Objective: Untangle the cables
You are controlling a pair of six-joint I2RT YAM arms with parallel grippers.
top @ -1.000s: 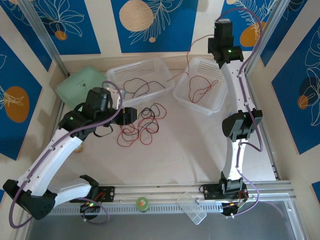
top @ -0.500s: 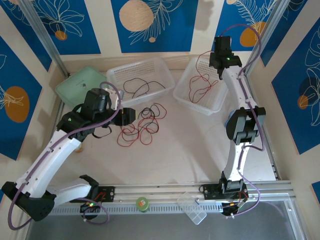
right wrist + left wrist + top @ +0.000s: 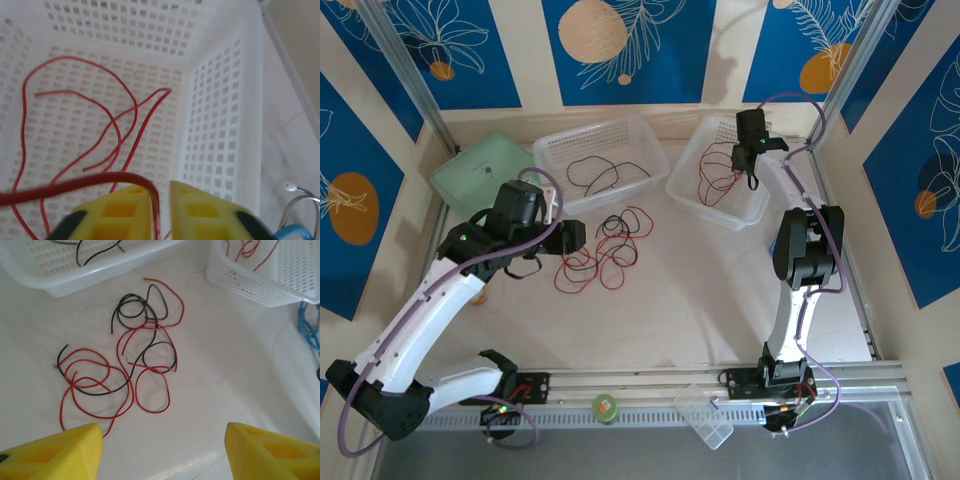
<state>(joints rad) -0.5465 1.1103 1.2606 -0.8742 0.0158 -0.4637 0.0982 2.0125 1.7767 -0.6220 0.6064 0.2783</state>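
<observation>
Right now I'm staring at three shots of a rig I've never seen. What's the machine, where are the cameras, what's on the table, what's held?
Two white robot arms are bolted at the near edge of the table, each ending in a two-finger tool. One picture comes from a fixed camera above and behind them; the other two come from a camera on each wrist, looking past its tool. The left tool is open, facing a tangle of red and black cables on the table. The right tool is over the right basket, shut on a red cable. The left basket holds a black cable.
</observation>
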